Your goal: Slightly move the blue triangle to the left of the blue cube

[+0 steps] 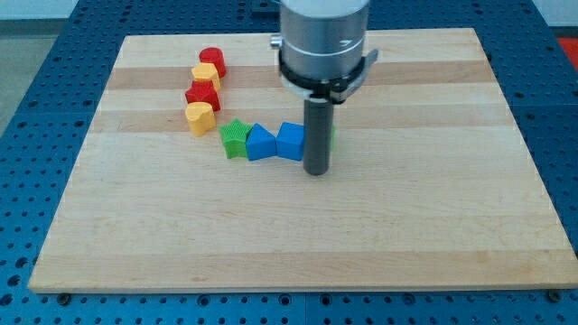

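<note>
The blue triangle (pixel 260 143) lies on the wooden board (pixel 298 235), touching the left side of the blue cube (pixel 291 141). A green star block (pixel 235 138) touches the triangle's left side. My tip (pixel 316 171) stands just right of and slightly below the blue cube, close to or touching it. The rod hides most of a green block (pixel 331 135) behind it, to the cube's right.
At the view's upper left, several blocks form a column: a red one (pixel 212 60), a yellow one (pixel 207 76), a red one (pixel 202 95) and a yellow one (pixel 199 117). The arm's grey body (pixel 323 41) hangs over the board's top middle.
</note>
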